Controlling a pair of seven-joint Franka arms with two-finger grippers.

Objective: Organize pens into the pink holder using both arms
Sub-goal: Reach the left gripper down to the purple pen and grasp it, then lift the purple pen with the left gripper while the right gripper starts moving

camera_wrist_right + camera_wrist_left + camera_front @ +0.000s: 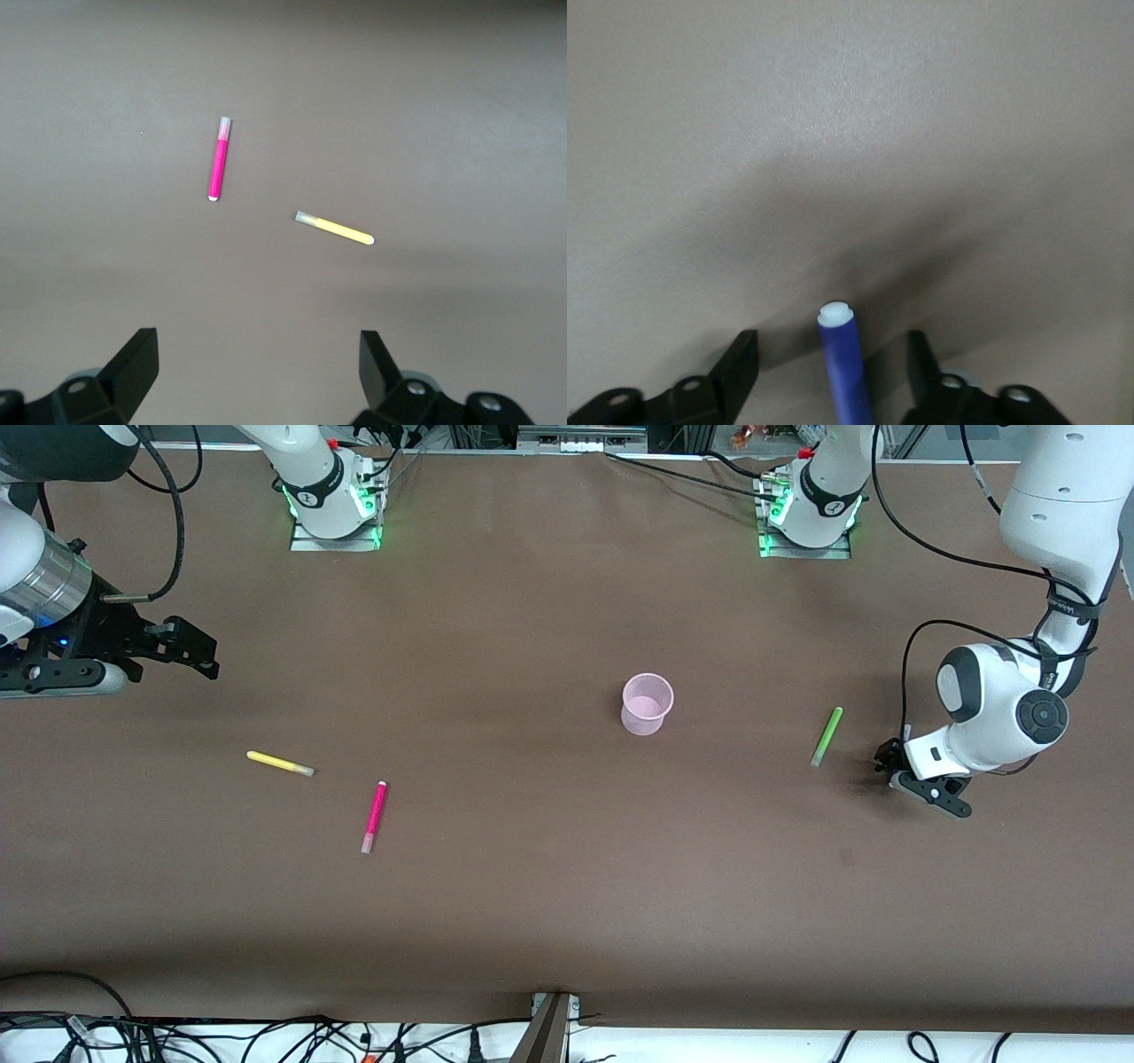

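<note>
The pink holder point(648, 704) stands upright near the table's middle, with no pen in it. The light green pen point(827, 736) lies toward the left arm's end. My left gripper point(917, 779) is low at the table beside it and open. The dark purple pen point(843, 363) lies between its fingers point(737, 370) with a gap on each side; the front view hides this pen. The yellow pen point(280, 763) and magenta pen point(374, 817) lie toward the right arm's end, both also in the right wrist view point(335, 230) point(219, 159). My right gripper point(197, 651) hangs open and empty point(255, 341) over the table there.
The brown table top point(532, 886) is bare around the holder and the pens. The two arm bases point(332, 500) point(811, 509) stand at the table's edge farthest from the front camera. Cables lie along the nearest edge point(266, 1036).
</note>
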